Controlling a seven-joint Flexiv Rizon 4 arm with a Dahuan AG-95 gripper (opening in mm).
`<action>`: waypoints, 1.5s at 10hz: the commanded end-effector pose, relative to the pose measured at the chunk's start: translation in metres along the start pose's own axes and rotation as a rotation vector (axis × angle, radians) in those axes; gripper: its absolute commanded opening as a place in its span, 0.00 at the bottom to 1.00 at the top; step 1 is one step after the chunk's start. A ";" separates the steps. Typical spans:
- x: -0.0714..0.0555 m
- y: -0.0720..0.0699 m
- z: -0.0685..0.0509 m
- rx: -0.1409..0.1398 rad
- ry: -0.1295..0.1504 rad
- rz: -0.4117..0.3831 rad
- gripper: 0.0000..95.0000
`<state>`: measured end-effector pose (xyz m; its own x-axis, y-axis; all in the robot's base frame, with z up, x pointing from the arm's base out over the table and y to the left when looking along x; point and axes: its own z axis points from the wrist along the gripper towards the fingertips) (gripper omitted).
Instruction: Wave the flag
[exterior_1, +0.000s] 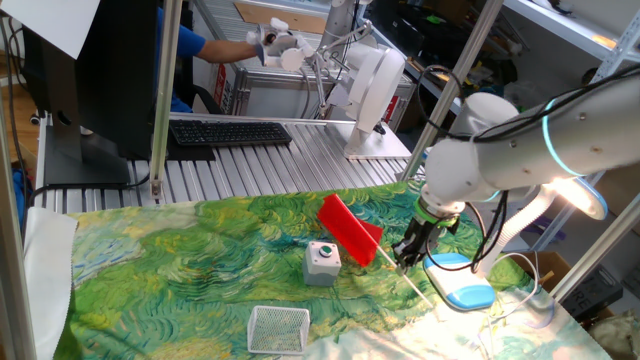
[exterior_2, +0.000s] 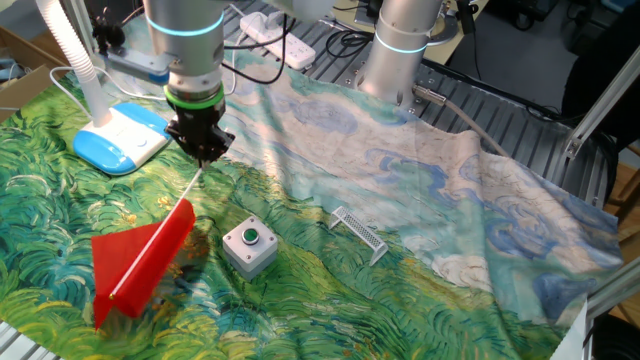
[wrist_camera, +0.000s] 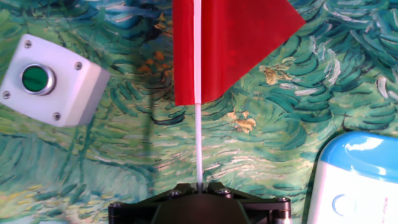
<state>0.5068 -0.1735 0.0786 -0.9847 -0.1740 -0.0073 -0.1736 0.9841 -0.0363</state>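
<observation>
Claw: the gripper (exterior_2: 200, 152) is clamped on the thin pale stick of the flag (exterior_2: 140, 262), the jaws closed tight around its middle
Flag: the stick is held slanting and the red pennant hangs clear above the cloth, beside the grey button box (exterior_2: 250, 246)
Step in hand: judged to be the lift before the waving – the flag looks already off the surface
Doing it well: the grip is best kept firm, since so thin a stick could twist between the fingers; swings are best kept short and made high enough that the pennant brushes neither the button box nor the lamp base (exterior_1: 462, 284)
Surface: a tablecloth (exterior_2: 420, 200) printed in swirling greens and blues, rumpled in places; a small wire basket (exterior_1: 278, 329) lies on it
Room: a keyboard (exterior_1: 228, 132) and a dark monitor on slatted metal beyond – shelving and aluminium frame posts around
</observation>
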 end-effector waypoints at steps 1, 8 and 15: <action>0.005 0.008 -0.013 0.004 0.005 0.016 0.00; 0.031 0.045 -0.070 0.001 0.044 0.113 0.00; 0.028 0.078 -0.125 -0.008 0.071 0.209 0.00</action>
<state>0.4679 -0.0979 0.1991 -0.9975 0.0346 0.0617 0.0326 0.9989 -0.0324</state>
